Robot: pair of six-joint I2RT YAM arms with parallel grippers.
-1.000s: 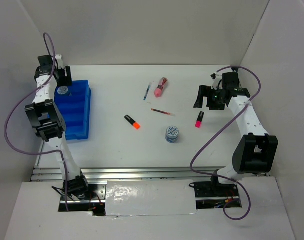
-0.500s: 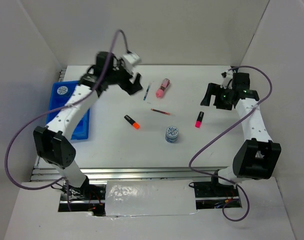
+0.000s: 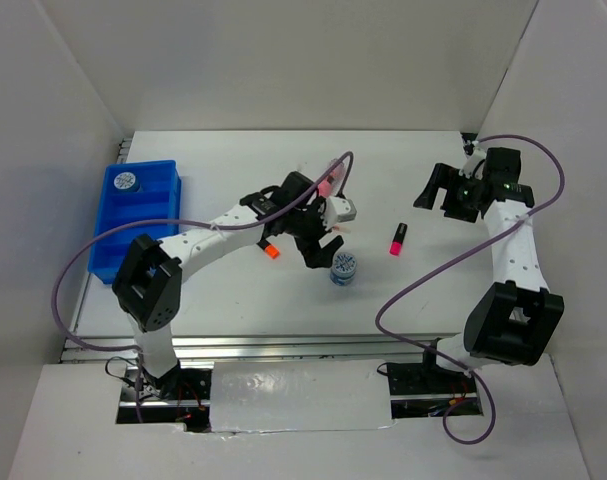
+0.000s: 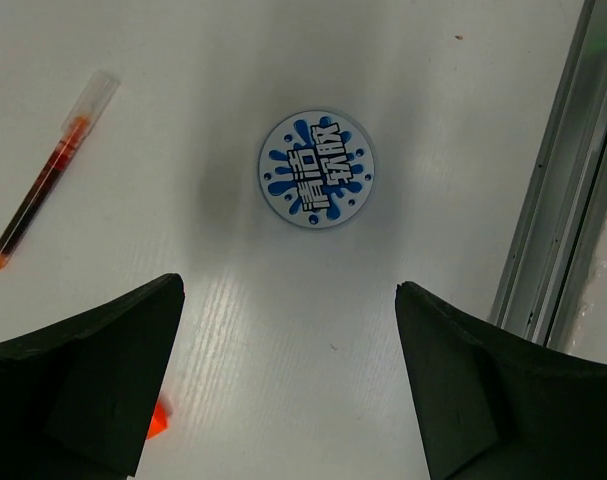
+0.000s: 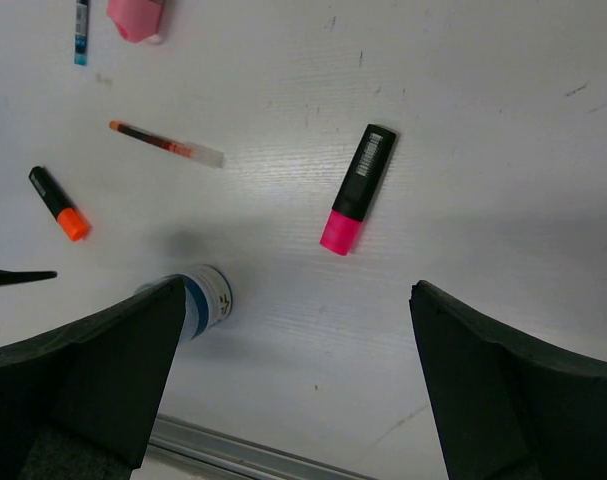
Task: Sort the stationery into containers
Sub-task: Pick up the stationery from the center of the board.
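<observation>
Left gripper (image 3: pixel 323 250) is hanging over mid-table (image 3: pixel 433 280), jaws spread wide, gripping nothing. Left wrist cam is showing a jar standing just ahead of the fingertips, roughly centred on the gap and touching neither finger (image 4: pixel 93 380). Red pen (image 4: pixel 43 185) is lying ahead and to the left of the fingers. Only the tip of the orange highlighter (image 4: pixel 155 420) is peeking out beside the left finger. A metal rail (image 4: pixel 558 200) is running down the right of that view.

Top cam is giving what the wrist cam isn't: the tray (image 3: pixel 153 240) is sitting well off to this gripper's left at the table edge, with a second jar standing in its far-end compartment. The arm is hiding the red pen there, and the pink marker (image 3: pixel 326 183) is showing only partly behind the cable.

Right gripper (image 3: pixel 438 195) is hovering far right, fingers wide apart, holding nothing. Right wrist cam is showing the pink highlighter (image 5: pixel 358 188) lying ahead of the fingertips, slightly right of centre, clear of both. Red pen and orange highlighter are lying further ahead-left in full length. The jar is sitting just off the left fingertip. Blue pen (image 5: pixel 81 18) and pink marker are being cut off at the far-left top edge.
</observation>
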